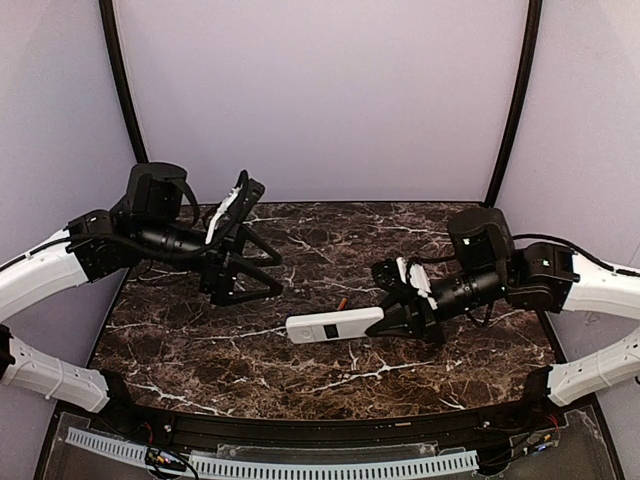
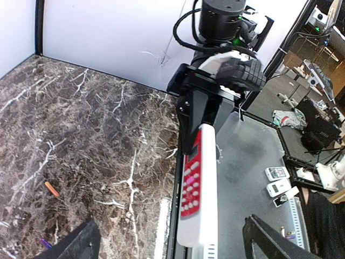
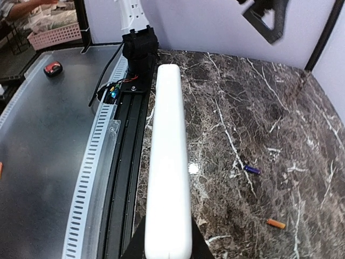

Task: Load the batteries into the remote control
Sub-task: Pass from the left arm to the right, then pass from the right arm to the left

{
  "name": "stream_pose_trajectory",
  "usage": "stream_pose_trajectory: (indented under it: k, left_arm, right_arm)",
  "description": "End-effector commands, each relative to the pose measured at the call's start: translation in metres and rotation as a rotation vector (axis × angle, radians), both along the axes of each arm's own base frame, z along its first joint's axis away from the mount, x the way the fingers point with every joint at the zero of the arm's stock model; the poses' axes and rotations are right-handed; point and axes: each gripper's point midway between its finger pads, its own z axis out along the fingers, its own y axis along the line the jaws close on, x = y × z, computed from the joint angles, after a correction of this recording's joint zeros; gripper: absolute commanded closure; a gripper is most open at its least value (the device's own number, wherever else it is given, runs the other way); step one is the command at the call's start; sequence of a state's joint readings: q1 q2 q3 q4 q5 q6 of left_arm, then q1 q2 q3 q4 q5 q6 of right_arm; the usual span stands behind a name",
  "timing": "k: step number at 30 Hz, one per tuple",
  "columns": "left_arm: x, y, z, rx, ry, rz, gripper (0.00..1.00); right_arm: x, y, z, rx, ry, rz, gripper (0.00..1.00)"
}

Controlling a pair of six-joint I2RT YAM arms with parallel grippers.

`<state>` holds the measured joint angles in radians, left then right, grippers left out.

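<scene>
My right gripper [image 1: 388,320] is shut on one end of the remote control [image 1: 335,326] and holds it level above the table's middle. The right wrist view shows its white side [image 3: 168,162]. The left wrist view shows its red button face [image 2: 195,181]. The orange battery [image 3: 276,223] and the dark blue-purple battery [image 3: 251,169] lie apart on the marble, beyond the remote. Both show in the left wrist view, orange [image 2: 52,189] and purple [image 2: 45,244]. My left gripper [image 1: 275,275] is open and empty, raised left of the remote, its fingers [image 2: 81,243] wide apart.
The dark marble table [image 1: 200,340] ends at a black front rail [image 3: 126,162] with a white slotted cable strip [image 1: 300,465]. Pale walls and black corner posts [image 1: 515,100] close the back and sides.
</scene>
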<state>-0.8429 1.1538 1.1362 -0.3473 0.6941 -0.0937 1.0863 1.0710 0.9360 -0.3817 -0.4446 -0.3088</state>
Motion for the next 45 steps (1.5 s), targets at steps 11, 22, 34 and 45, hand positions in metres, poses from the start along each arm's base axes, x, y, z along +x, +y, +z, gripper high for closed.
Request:
stream_pose_trajectory:
  k: [11, 22, 34, 45]
  left_arm:
    - [-0.030, -0.026, -0.057, 0.207, -0.213, -0.212, 0.36]
    - [-0.055, -0.048, -0.078, 0.266, -0.090, -0.350, 0.46]
    - [-0.052, -0.059, -0.102, 0.344, 0.009, -0.345, 0.61]
    - [-0.050, -0.062, -0.103, 0.330, 0.031, -0.320, 0.96]
  right_arm:
    - [-0.010, -0.004, -0.024, -0.125, 0.462, 0.025, 1.00]
    - [-0.005, 0.003, -0.035, -0.168, 0.492, 0.018, 1.00]
    - [0.001, 0.004, -0.037, -0.178, 0.470, -0.009, 1.00]
    - [0.013, 0.001, -0.032, -0.164, 0.435, -0.066, 1.00]
